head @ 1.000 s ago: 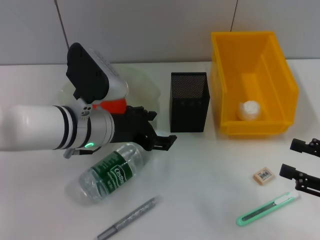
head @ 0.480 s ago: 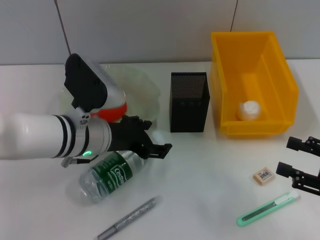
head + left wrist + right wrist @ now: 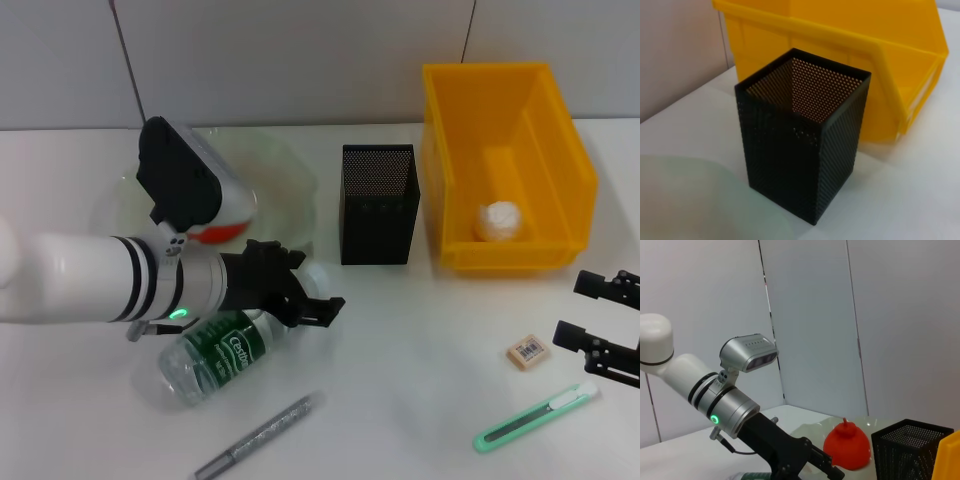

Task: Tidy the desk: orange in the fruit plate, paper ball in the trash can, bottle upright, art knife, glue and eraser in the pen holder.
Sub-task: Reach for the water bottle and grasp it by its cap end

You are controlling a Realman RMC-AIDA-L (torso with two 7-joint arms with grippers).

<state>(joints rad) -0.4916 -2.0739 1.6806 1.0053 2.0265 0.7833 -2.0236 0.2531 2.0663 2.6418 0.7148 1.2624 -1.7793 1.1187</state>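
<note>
White left arm (image 3: pixel 70 280) — black bands, green light, black end effector (image 3: pixel 300 295); right end effector (image 3: pixel 605 325) black.

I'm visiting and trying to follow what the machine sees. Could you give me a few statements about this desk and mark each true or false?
1. The bottle is standing upright. False: it lies on its side.
2. The paper ball is inside the yellow bin. True.
3. The eraser is in the black mesh pen holder. False: it lies on the table near the right gripper.
4. The left gripper is over the bottle's neck end. True.
5. The green art knife lies on the table. True.
</note>
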